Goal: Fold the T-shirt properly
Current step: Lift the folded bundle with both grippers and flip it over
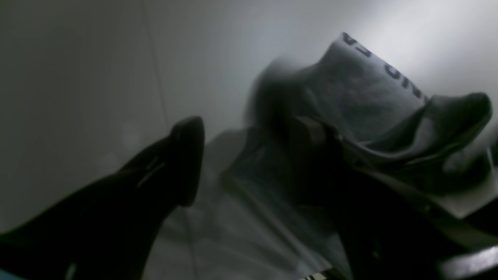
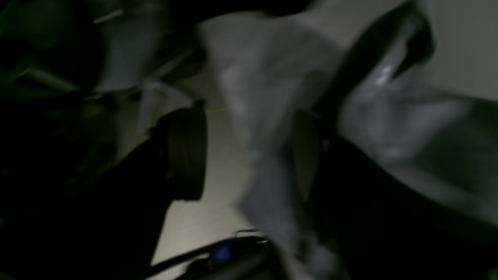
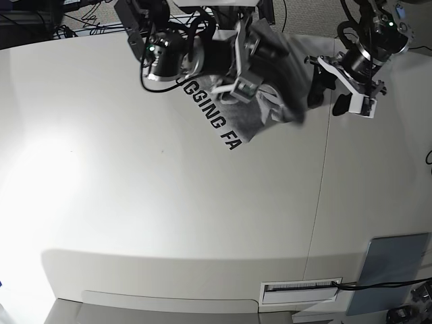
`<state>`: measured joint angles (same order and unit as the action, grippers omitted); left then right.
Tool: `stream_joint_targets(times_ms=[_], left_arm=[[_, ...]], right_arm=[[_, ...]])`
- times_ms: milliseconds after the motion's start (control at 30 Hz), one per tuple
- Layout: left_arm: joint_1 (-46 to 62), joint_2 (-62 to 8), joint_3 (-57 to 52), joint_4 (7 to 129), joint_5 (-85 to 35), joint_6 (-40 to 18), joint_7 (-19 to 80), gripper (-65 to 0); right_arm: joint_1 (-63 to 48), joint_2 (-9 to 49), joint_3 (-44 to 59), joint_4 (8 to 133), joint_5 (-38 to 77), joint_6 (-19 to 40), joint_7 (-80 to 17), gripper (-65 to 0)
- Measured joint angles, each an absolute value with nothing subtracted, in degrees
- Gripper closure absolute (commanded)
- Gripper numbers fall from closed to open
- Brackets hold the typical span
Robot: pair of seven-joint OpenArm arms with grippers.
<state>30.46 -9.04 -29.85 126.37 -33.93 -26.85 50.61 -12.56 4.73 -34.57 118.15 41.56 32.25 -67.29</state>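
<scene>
The heather-grey T-shirt (image 3: 251, 121) hangs bunched at the back of the white table (image 3: 135, 202), with black lettering along its lower edge. My right gripper (image 3: 251, 64) sits in the bunch. In the right wrist view its fingers (image 2: 186, 155) stand wide apart, so the right gripper (image 2: 247, 155) is open, and a blurred fold of the T-shirt (image 2: 264, 97) hangs in the gap against the right-hand finger. My left gripper (image 3: 329, 96) is just to the right of the cloth and open. In the left wrist view, the left gripper (image 1: 249, 163) holds nothing, and the T-shirt (image 1: 362, 97) lies by its right finger.
A grey-blue flat pad (image 3: 395, 270) lies at the front right corner. A white labelled strip (image 3: 300, 290) sits at the front edge. A seam (image 3: 320, 202) runs front to back across the table. Cables and equipment crowd the back edge.
</scene>
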Motion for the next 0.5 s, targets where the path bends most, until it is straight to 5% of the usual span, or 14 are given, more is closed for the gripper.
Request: stream_joint_targets(times_ms=[267, 500], left_arm=[[30.46, -9.02, -32.88, 126.37, -33.91, -26.85, 50.59, -33.4], [30.48, -8.91, -33.01, 126.37, -37.36, -26.85, 50.78, -33.4]], right_arm=[[-12.58, 4.75, -33.47, 121.47, 42.59, 32.23, -69.01, -34.1], [-11.64, 4.69, -19.77, 127.37, 23.64, 24.73, -64.53, -34.1]])
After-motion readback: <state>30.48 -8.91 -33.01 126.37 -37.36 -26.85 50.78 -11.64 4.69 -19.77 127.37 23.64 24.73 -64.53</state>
